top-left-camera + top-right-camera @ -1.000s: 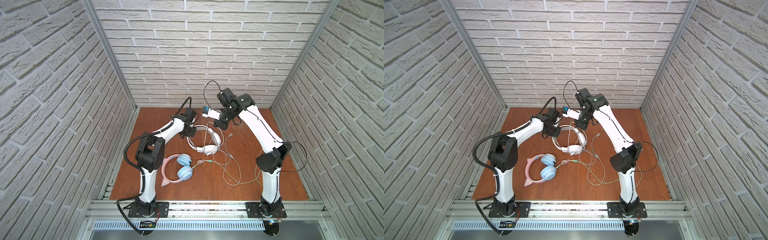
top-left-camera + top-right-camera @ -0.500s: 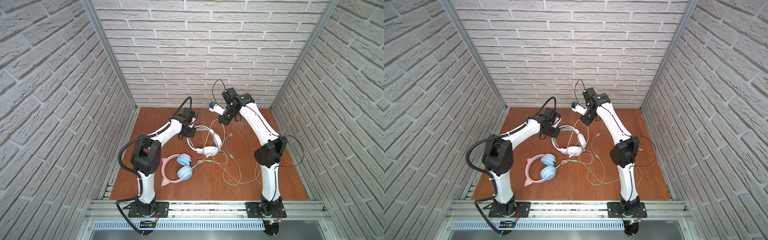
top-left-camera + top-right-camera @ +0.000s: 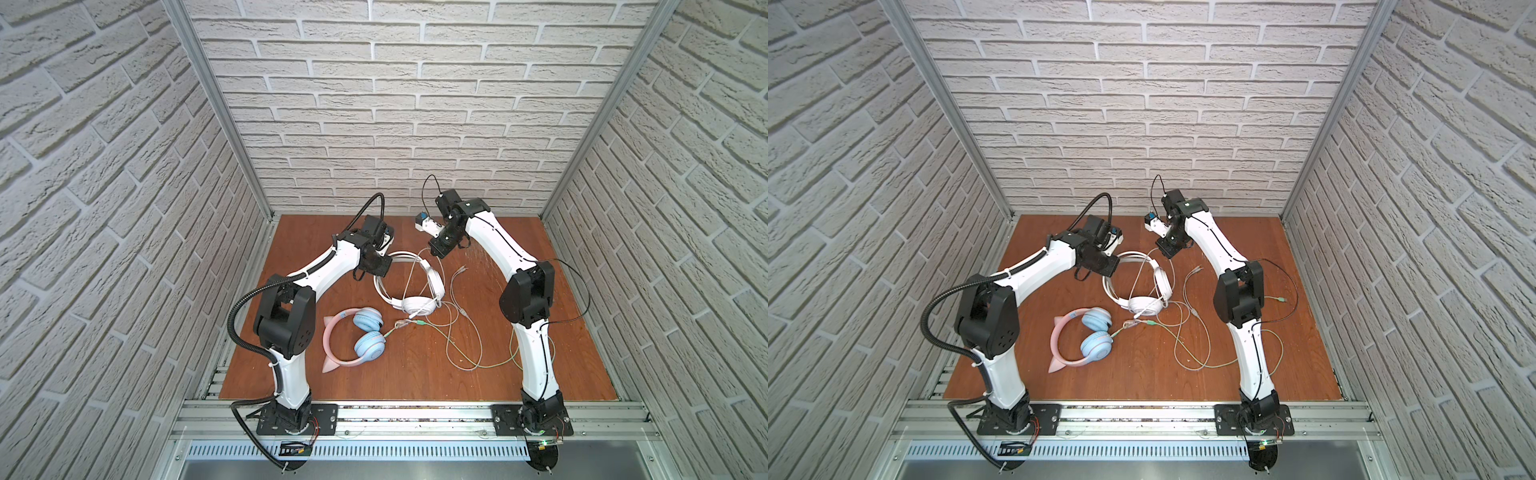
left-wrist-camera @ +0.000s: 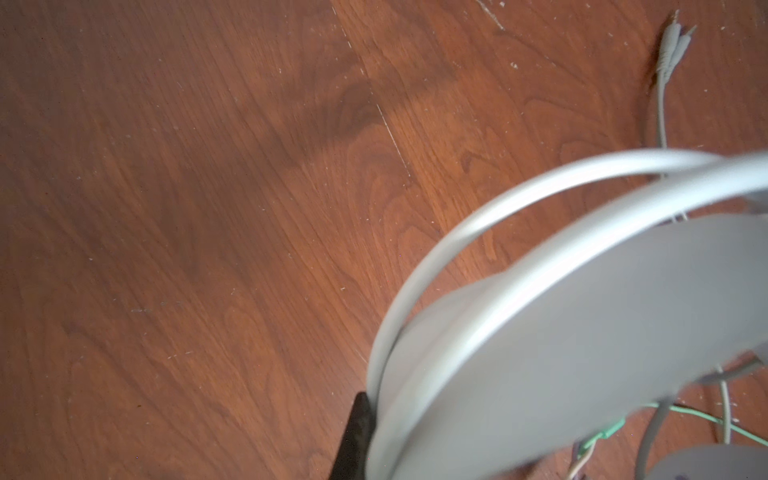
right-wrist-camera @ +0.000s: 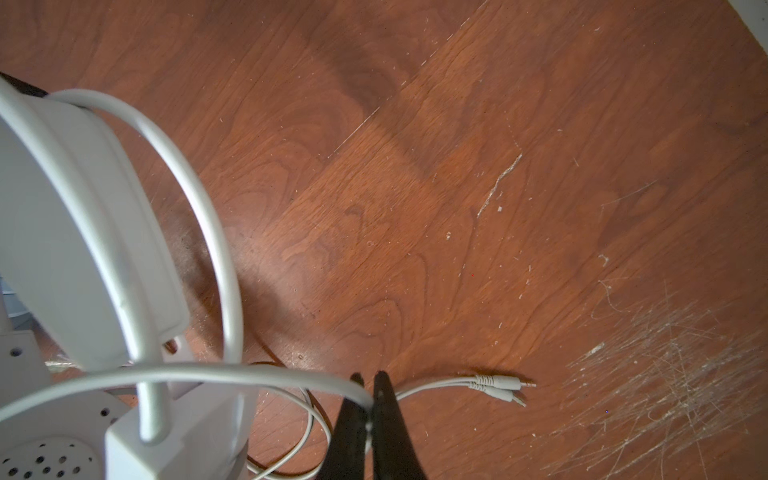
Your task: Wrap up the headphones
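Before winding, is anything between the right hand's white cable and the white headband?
Nothing visible: the white cable runs free from the right hand to the white headband. Farther along, the green cable crosses its slack on the table.

We see a reddish-brown wooden tabletop point(image 3: 374, 374), its grain plain in both wrist views, with a patch of fine pale scratches point(image 5: 665, 365) on it. White brick-pattern walls point(image 3: 395, 104) close three sides, with aluminium corner posts point(image 3: 216, 108) between them. An aluminium rail point(image 3: 415, 415) runs along the front edge.
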### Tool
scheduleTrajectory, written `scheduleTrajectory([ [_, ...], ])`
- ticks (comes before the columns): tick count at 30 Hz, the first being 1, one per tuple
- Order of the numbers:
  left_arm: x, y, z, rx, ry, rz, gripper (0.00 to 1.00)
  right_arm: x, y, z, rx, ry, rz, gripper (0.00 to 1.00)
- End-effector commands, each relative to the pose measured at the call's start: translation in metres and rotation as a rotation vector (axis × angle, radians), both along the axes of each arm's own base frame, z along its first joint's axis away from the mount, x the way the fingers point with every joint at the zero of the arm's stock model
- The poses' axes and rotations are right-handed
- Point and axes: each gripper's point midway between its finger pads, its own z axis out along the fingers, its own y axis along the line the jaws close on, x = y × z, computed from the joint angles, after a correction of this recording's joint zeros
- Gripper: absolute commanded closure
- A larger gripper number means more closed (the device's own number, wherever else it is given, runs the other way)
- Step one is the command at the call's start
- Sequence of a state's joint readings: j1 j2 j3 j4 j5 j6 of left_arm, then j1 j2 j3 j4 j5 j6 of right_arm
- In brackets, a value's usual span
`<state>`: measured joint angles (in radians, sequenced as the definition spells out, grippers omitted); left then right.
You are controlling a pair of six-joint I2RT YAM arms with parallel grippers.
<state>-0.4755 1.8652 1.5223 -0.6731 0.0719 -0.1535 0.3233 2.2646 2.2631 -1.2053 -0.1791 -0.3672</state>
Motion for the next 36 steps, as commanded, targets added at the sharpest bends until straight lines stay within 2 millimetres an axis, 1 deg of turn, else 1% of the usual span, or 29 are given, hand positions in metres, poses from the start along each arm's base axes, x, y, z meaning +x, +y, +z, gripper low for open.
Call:
scheduleTrajectory([
  [1,0.003,0.007,0.021,-0.020,-0.040,0.015,1.00,0.000,0.003,0.022,0.063,-0.045,-0.015,0.95],
  [4,0.003,0.005,0.025,-0.049,-0.044,0.013,1.00,0.000,0.000,0.020,0.068,-0.056,-0.023,0.95],
  [7,0.003,0.001,0.031,-0.089,-0.051,0.005,1.00,-0.001,-0.001,0.008,0.083,-0.028,-0.044,0.94],
  [9,0.002,-0.001,0.034,-0.112,-0.051,0.000,1.00,-0.003,0.002,-0.002,0.112,0.004,-0.056,0.93],
  [14,0.000,-0.002,0.038,-0.164,-0.042,0.006,1.00,-0.002,0.010,-0.019,0.205,0.045,-0.121,0.84],
  [18,0.000,0.003,0.039,-0.211,-0.035,0.030,1.00,0.000,0.008,-0.031,0.276,0.080,-0.208,0.74],
  [23,0.002,0.011,0.041,-0.266,-0.030,0.074,1.00,-0.003,0.010,-0.036,0.360,0.095,-0.258,0.67],
  [26,0.006,0.016,0.042,-0.301,-0.031,0.105,1.00,-0.007,0.008,-0.040,0.375,0.096,-0.284,0.62],
  [31,0.014,0.021,0.046,-0.348,-0.044,0.152,1.00,-0.016,0.004,-0.050,0.374,0.116,-0.310,0.59],
  [34,0.021,0.024,0.048,-0.379,-0.056,0.199,1.00,-0.020,0.001,-0.056,0.368,0.120,-0.334,0.55],
  [36,0.024,0.020,0.049,-0.429,-0.055,0.218,1.00,-0.024,-0.001,-0.058,0.364,0.118,-0.347,0.52],
])
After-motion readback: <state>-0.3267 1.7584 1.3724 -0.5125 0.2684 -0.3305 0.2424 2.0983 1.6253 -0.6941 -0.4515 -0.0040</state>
